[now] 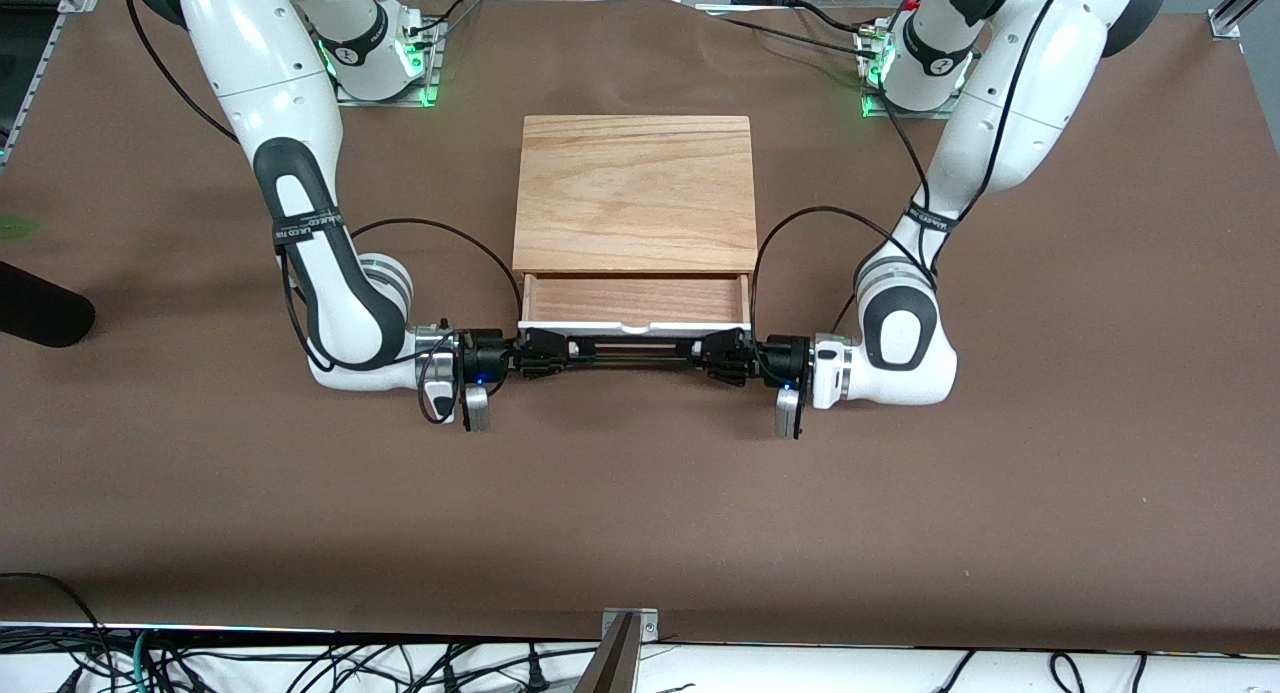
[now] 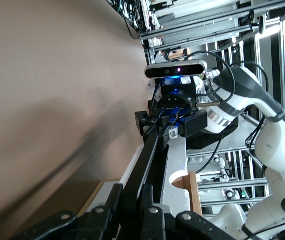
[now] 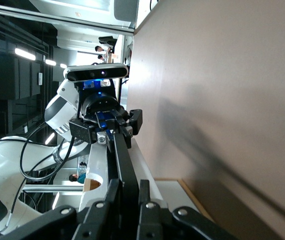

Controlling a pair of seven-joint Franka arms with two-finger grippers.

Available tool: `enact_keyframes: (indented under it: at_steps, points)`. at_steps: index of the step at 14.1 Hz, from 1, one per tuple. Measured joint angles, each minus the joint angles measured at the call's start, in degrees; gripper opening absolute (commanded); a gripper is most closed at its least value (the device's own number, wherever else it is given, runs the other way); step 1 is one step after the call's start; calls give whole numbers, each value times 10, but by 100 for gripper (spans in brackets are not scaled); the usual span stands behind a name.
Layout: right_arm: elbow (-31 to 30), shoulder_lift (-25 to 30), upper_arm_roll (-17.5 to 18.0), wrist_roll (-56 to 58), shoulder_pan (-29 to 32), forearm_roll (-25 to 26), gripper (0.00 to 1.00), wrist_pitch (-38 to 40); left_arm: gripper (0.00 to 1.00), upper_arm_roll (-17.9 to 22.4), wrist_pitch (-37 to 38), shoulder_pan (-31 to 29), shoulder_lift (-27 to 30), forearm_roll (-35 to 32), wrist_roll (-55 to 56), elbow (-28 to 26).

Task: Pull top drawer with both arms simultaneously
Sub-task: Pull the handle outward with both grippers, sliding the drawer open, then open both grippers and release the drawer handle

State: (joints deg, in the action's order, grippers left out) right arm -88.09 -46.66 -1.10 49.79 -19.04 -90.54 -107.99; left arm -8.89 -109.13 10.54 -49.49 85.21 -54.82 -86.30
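Observation:
The top drawer stands partly pulled out of the cabinet, its reddish wood floor showing past the white front panel. Its black bar handle runs along the front. My right gripper is shut on the handle's end toward the right arm's side, and my left gripper is shut on the other end. In the left wrist view my left gripper clamps the handle, with the right gripper at the bar's other end. In the right wrist view my right gripper clamps the handle.
A pale grained wooden slab tops the cabinet. A dark rounded object lies at the right arm's end of the brown table. Cables and a metal bracket run along the edge nearest the front camera.

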Motion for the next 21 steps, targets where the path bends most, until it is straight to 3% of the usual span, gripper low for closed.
enact_keyframes:
  at_steps: [6, 11, 12, 13, 14, 15, 16, 17, 18, 21]
  points:
    - [97, -57, 0, -47, 1, -1, 6, -17, 7, 19, 15, 4, -56, -16, 39, 98]
    - [129, -76, 1, -59, 1, -1, 7, -40, 8, 23, 14, 5, -88, -16, 51, 145]
    - [131, -79, 1, -61, 1, -1, 9, -41, 11, 23, 13, 5, -90, -16, 52, 147]
    - [132, -80, 1, -61, 1, -2, 29, -41, 13, 23, 13, 5, -90, -16, 53, 148]
    - [132, -80, 1, -62, 1, -2, 82, -41, 18, 23, 13, 5, -90, -16, 54, 148]
    - [133, -79, 1, -70, 1, -2, 100, -41, 36, 24, 11, 5, -90, -16, 55, 148]
    - [135, -79, 1, -73, 3, -2, 100, -39, 58, 25, 9, 5, -91, -16, 58, 148]
    - [135, -78, 1, -73, 4, -1, 100, -35, 90, 28, -1, 5, -91, -16, 58, 149]
    - [136, -77, 1, -73, 4, -1, 100, -29, 100, 32, -9, 3, -91, -16, 58, 150]
    - [138, -71, 0, -73, 7, 12, 100, -17, 100, 49, -38, -1, -99, -17, 58, 154]
